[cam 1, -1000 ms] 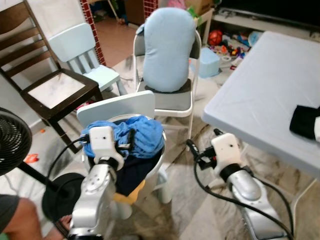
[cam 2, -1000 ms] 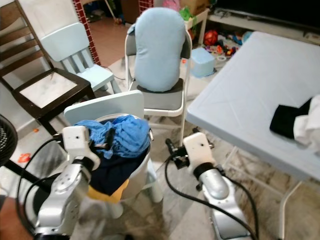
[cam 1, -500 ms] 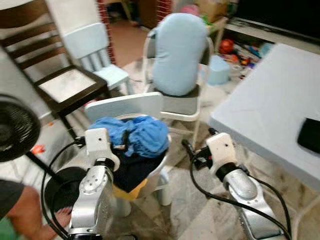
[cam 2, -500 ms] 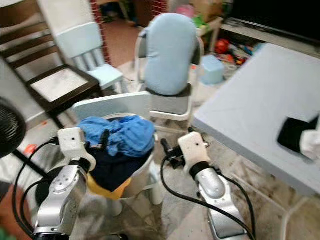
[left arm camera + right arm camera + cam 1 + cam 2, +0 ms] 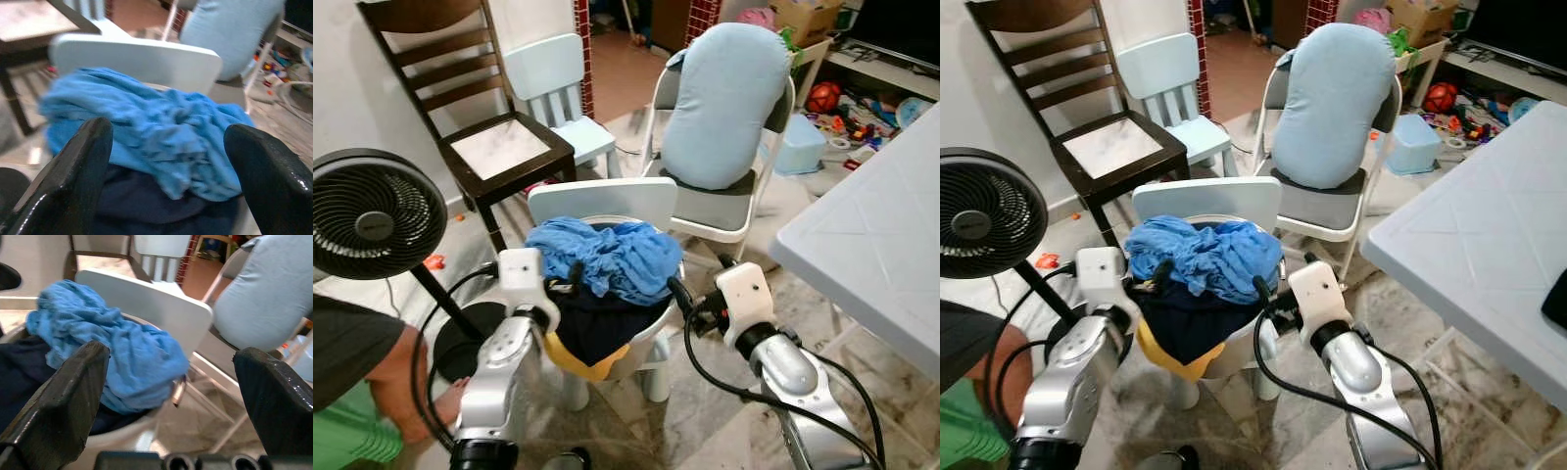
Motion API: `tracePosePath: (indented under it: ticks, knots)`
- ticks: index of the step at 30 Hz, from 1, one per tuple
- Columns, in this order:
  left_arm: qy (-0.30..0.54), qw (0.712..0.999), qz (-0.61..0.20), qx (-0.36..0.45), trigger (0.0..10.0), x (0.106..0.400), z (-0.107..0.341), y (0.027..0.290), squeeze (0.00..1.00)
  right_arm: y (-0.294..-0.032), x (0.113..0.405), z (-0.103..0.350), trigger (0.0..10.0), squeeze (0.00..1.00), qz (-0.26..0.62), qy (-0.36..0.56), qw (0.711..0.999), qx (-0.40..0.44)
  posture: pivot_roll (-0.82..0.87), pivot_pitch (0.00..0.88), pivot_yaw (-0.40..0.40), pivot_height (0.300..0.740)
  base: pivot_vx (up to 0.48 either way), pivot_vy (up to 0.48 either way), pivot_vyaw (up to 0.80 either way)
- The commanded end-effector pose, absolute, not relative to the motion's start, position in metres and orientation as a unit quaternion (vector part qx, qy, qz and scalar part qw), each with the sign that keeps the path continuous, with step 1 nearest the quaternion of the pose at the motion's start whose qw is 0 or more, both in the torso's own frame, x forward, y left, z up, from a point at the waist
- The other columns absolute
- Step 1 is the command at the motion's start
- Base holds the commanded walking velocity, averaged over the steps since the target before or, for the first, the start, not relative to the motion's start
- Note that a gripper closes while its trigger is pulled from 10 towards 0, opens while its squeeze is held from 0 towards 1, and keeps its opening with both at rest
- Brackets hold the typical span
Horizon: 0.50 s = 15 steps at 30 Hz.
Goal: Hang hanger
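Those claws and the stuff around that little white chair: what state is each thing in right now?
Left claw: open, empty, aimed at the pile.
Right claw: open, empty.
Blue cloth: crumpled atop the pile.
Dark garment: underneath, partly covered.
White chair: upright, loaded.
Fan: upright.

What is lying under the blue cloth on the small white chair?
Under the blue cloth on the small white chair lie a dark navy garment and a yellow one. Anything deeper, such as a hanger, is covered.
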<state>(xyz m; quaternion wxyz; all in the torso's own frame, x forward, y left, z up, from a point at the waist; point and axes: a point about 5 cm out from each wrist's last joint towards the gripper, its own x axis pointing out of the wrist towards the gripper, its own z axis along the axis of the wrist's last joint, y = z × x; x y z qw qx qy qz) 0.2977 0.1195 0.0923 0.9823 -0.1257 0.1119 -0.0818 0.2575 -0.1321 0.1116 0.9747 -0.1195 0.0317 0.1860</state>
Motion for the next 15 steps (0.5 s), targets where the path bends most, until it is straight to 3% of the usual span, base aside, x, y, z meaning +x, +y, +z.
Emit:
tracePosePath:
  ticks: [1,10,15]
  knots:
    - [0.142,0.975,-0.087,-0.146,10.0,0.3,0.084,0.117,0.0,-0.134,0.253,0.117,10.0,0.0,0.186,0.027,0.975,-0.12,-0.11,0.127,-0.022,0.74,0.0,0.0,0.0]
    - [0.162,0.967,-0.054,-0.188,10.0,0.307,0.073,0.107,0.0,-0.155,0.241,0.125,10.0,0.0,0.189,0.043,0.97,-0.146,-0.19,0.158,-0.058,0.74,0.0,0.0,0.0]
    - [0.16,0.968,-0.013,-0.19,10.0,0.307,0.067,0.111,0.0,-0.184,0.211,0.122,10.0,0.0,0.19,0.095,0.962,-0.172,-0.23,0.179,-0.093,0.74,0.0,0.0,0.0]
